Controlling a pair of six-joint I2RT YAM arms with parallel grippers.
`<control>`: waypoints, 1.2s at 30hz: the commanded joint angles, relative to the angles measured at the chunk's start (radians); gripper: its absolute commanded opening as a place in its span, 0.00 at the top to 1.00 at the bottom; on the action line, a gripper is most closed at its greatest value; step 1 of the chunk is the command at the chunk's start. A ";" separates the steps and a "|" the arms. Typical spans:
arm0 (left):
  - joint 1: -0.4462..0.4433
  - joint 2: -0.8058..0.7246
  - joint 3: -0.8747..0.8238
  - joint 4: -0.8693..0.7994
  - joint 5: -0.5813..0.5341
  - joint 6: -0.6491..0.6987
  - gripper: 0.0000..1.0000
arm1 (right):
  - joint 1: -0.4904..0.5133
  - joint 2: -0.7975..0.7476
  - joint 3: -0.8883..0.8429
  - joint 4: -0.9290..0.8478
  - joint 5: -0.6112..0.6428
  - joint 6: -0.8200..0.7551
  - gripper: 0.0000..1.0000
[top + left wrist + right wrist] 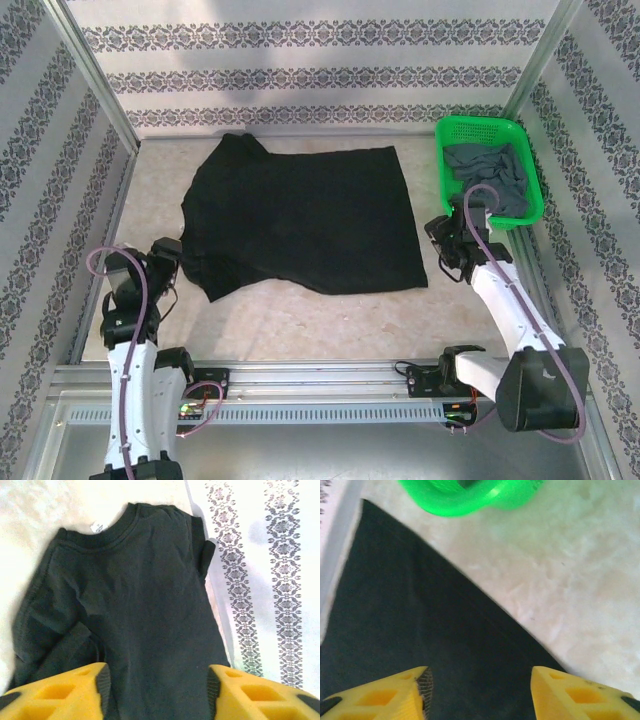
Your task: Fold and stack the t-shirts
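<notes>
Starting the first fold, I reckon: on the tabletop point(300, 320) the black t-shirt point(300, 215) lies spread flat. The green basket point(478, 124) at the far right holds the grey t-shirt point(490, 178), nothing blocking. My left tool point(157, 685) and right tool point(479, 687) hover wide and empty over the black one's ends. Next, both need to pinch an edge.

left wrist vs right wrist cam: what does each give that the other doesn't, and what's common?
Left wrist: the collar end of the black t-shirt, with its white neck tag, and the patterned wall to the right of it.
Right wrist: the rim of the green basket at the top, and a straight shirt edge running diagonally across the frame.
Both: black cloth lying on the pale table, and the camera's own hand, left hand and right hand, each with its yellow fingers apart and nothing clamped.
</notes>
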State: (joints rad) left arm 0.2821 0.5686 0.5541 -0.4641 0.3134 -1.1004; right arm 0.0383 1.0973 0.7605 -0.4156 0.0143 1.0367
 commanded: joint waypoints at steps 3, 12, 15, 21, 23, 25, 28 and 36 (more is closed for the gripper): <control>-0.008 0.166 0.064 -0.109 0.025 -0.001 0.54 | 0.074 0.041 0.032 -0.020 -0.010 -0.064 0.53; -0.029 0.556 0.169 0.125 0.032 0.027 0.58 | 0.272 0.336 0.070 0.084 -0.135 -0.031 0.57; -0.052 0.725 0.222 0.228 0.052 0.041 0.60 | 0.275 0.444 0.103 0.099 -0.154 0.003 0.58; -0.061 1.012 0.376 0.265 0.064 0.105 0.61 | 0.232 0.636 0.255 0.011 -0.112 0.015 0.57; -0.060 1.085 0.420 0.256 0.071 0.120 0.61 | 0.219 0.693 0.329 -0.065 -0.080 0.017 0.57; -0.060 1.152 0.457 0.252 0.087 0.129 0.61 | 0.202 0.746 0.390 -0.122 -0.078 0.024 0.57; -0.060 1.250 0.506 0.245 0.115 0.139 0.59 | 0.176 0.874 0.552 -0.287 -0.107 0.014 0.57; -0.060 1.451 0.702 0.212 0.195 0.200 0.52 | 0.110 1.095 0.843 -0.412 -0.172 -0.017 0.57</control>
State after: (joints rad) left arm 0.2287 1.9583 1.2034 -0.2268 0.4770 -0.9596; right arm 0.1783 2.1105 1.5417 -0.7368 -0.1364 1.0401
